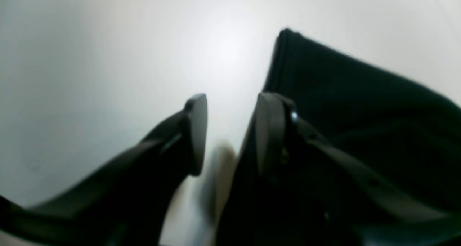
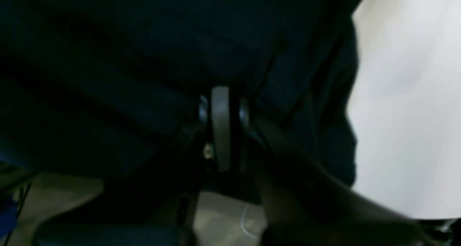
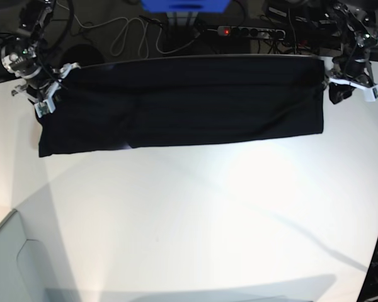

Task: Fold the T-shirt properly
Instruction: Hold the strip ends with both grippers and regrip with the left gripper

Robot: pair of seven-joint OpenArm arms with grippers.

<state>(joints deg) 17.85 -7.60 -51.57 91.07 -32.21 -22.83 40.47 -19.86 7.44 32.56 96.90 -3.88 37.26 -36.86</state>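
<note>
One long band of black cloth T-shirt [image 3: 195, 100], along the arm-side edge of the white counter [image 3: 195, 214]; full span in the base view only. Wrinkles: right wrist view. Right end effector [image 2: 232, 130]: clenched, over the cloth; grasp cannot be told. Left end effector [image 1: 232, 134]: parted partway, astride the T-shirt's end edge.

A black T-shirt [image 3: 195, 104] is seen laid out as a long, wide band across the far part of the table, with its dark, plain cloth turned up. Its length is stretched from side to side. The surface is broken by soft creases and ridges, and at the end on the base view's left the cloth is bunched into narrow folds.
</note>
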